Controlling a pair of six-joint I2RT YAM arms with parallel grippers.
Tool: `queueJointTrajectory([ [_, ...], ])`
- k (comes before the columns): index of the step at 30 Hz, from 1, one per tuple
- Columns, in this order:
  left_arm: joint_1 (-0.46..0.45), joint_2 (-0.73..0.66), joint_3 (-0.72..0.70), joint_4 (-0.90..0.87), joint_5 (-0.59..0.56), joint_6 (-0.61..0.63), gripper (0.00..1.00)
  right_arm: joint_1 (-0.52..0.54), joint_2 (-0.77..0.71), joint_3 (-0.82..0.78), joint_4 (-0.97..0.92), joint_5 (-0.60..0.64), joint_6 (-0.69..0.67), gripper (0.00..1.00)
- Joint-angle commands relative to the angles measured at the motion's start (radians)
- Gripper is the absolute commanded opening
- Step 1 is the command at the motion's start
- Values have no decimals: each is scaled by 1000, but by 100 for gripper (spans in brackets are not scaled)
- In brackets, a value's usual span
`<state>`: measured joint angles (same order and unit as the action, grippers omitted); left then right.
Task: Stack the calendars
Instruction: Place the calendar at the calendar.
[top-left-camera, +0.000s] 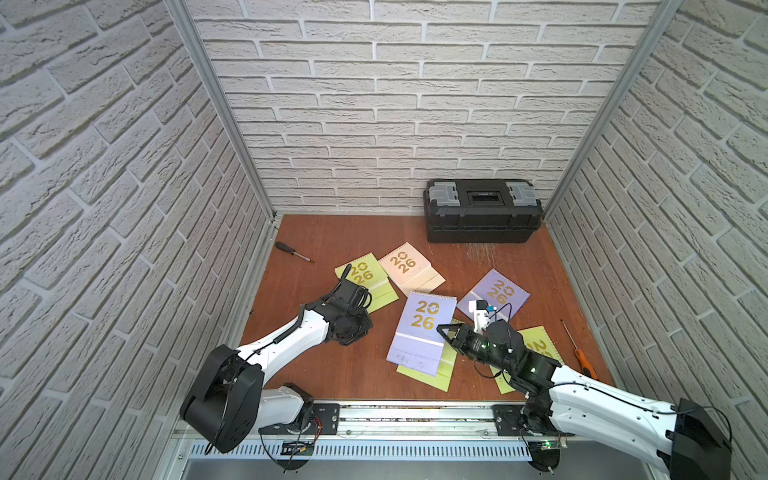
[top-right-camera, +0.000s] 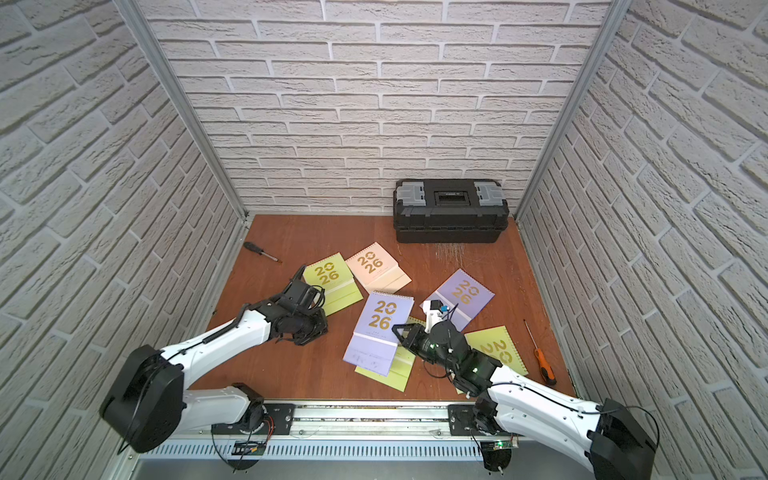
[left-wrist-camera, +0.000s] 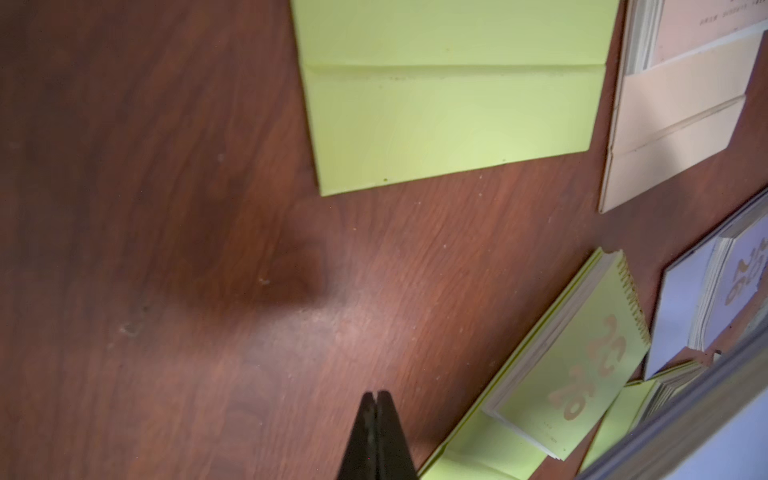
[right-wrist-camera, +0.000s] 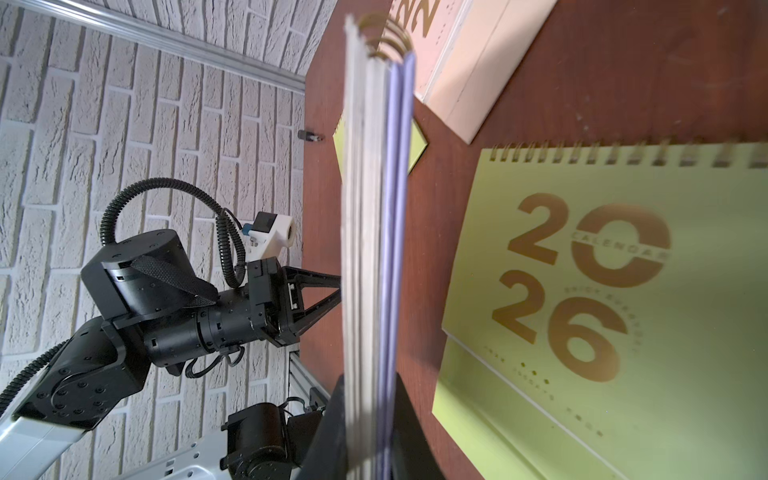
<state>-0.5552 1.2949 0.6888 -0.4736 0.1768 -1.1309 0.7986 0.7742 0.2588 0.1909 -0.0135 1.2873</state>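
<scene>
Lime green at far left: that calendar (top-left-camera: 365, 272) lies flat on the worktop (top-left-camera: 332, 365). My left claw (left-wrist-camera: 376, 397), tips pressed together and empty, hovers by its near edge, arm reaching forward with the wrist bent down. I judge it still on the move. Touching that one lies the peach-pink calendar (top-left-camera: 409, 266). At centre the lavender calendar (top-left-camera: 419, 332) hangs over a second lime calendar (top-left-camera: 432, 380), roughly lined up for stacking. My right claw (top-left-camera: 442, 329) pinches its right edge, arm stretched in low, wrist rolled sideways to bite the flat covers. Further right wait another lavender calendar (top-left-camera: 498, 291) and a third lime calendar (top-left-camera: 540, 345), partly under that arm.
</scene>
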Motion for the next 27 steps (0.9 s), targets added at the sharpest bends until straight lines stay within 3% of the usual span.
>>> queueJointTrajectory([
  [1,-25,42,31,52,-16,-20,0,-24,-79,-21,-30,14,17,3],
  [8,-67,138,84,82,-10,-22,0,-57,-173,-65,-116,6,24,3],
  [27,-99,233,127,120,7,-24,0,-64,-114,-102,-39,-39,48,3],
])
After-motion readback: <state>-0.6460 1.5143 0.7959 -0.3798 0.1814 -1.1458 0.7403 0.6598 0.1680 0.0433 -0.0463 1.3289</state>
